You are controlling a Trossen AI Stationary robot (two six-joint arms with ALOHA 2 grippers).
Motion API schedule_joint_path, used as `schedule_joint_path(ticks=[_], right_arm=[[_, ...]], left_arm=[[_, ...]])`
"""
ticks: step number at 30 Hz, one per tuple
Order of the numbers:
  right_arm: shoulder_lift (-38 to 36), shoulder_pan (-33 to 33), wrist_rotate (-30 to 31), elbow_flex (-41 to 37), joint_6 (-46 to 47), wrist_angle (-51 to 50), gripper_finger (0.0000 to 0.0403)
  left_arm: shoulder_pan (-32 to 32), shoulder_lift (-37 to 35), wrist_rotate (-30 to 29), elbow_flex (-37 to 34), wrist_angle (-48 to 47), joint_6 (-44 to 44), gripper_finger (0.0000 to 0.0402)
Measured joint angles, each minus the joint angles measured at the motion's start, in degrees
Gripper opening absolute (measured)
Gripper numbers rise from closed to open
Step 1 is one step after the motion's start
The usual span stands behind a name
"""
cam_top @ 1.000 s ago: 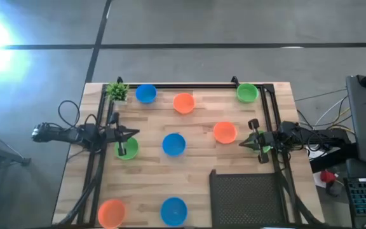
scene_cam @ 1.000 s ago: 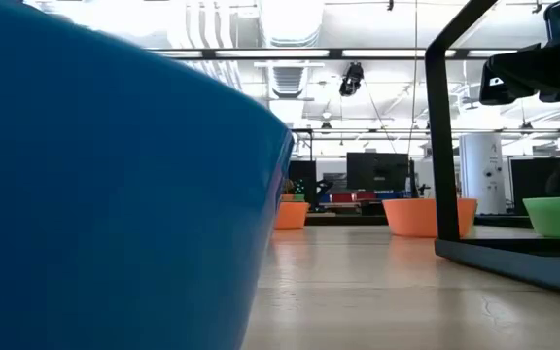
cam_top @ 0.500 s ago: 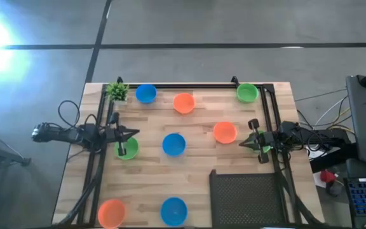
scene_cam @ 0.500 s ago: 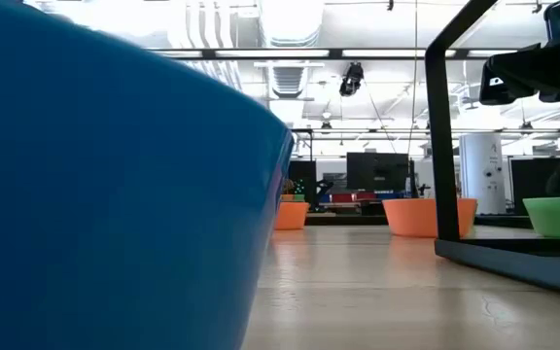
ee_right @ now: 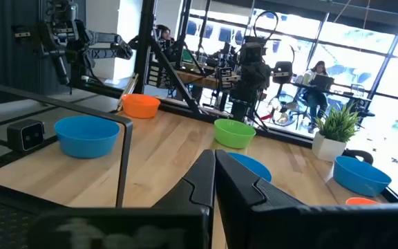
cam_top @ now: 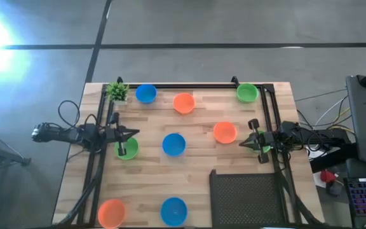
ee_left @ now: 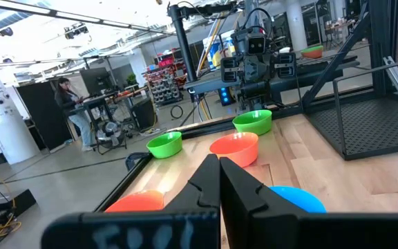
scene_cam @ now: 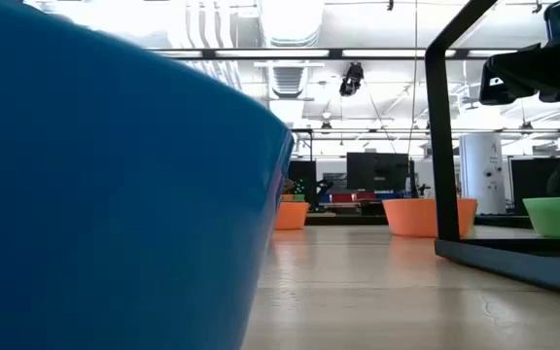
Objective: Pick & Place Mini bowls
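We hover both arms at nine and three, left jaws [cam_top: 134, 133] and right jaws [cam_top: 241, 144] shut empty, bowls [cam_top: 173, 144] scattered for picking.

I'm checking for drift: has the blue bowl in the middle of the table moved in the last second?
No. In the high view the middle blue bowl sits in the same spot, level with the green bowl under the left gripper.
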Motion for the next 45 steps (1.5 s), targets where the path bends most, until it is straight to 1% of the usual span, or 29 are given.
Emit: schedule_joint_path(ticks=[27, 32, 38, 45], right_arm=[[0.0, 0.0, -0.02, 0.0, 0.01, -0.02, 0.0008], [0.0, 0.0, -0.08, -0.01, 1.75, -0.02, 0.0008], [0.01, 0.0, -0.08, 0.01, -1.9, 0.09, 0.0008], [0.0, 0.0, -0.08, 0.0, -0.19, 0.16, 0.0008]], left_arm=[[-0.01, 0.0, 0.02, 0.0, 0.0, 0.0, 0.0], [-0.01, 0.0, 0.01, 0.0, -0.01, 0.0, 0.0], [0.0, -0.01, 0.02, 0.0, 0.0, 0.0, 0.0], [0.01, -0.02, 0.0, 0.0, -0.02, 0.0, 0.0]])
